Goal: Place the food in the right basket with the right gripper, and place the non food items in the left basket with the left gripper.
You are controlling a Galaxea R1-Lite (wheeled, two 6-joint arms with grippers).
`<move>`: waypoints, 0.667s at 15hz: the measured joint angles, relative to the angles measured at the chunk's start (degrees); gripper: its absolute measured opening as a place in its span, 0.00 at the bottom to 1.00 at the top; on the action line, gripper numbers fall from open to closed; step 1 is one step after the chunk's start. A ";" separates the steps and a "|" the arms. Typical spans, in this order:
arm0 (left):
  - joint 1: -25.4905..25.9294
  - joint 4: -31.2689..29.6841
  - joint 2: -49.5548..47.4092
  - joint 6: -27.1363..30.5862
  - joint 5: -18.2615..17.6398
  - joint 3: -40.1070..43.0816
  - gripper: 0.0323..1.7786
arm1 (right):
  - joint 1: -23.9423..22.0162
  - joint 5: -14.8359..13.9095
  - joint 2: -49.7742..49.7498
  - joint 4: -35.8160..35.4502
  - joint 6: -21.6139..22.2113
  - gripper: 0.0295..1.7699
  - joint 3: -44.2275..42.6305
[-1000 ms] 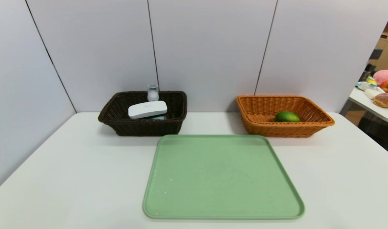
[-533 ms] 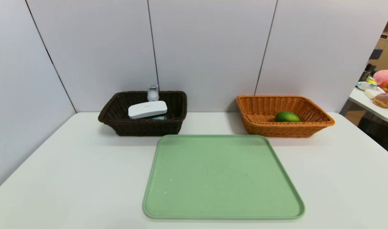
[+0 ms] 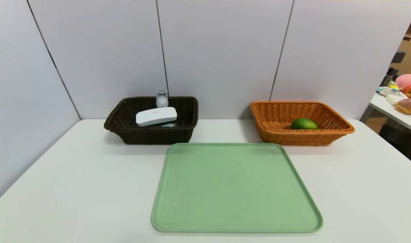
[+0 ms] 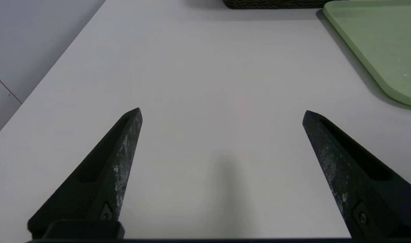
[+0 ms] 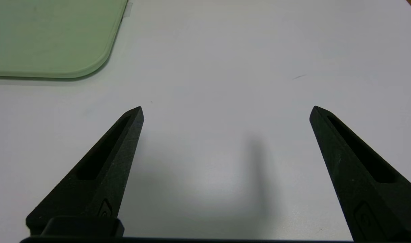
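Both sets of jaws are spread wide with nothing in them: left gripper and right gripper just hang over bare table. Well ahead of my fingers, the lime sits in the orange basket, case and bottle in the dark basket. Tray is bare, so I'd say sorting's done; I'd keep both arms parked.

Lab test cell: white partition panels, bare white table.
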 joint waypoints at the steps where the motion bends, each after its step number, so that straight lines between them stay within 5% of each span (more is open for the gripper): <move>1: -0.02 0.00 -0.27 -0.04 0.00 0.00 0.95 | 0.00 -0.17 0.00 0.00 0.26 0.96 0.00; 10: -0.04 0.02 -1.01 0.00 0.00 0.00 0.95 | 0.00 -0.43 0.01 -0.13 0.50 0.96 0.00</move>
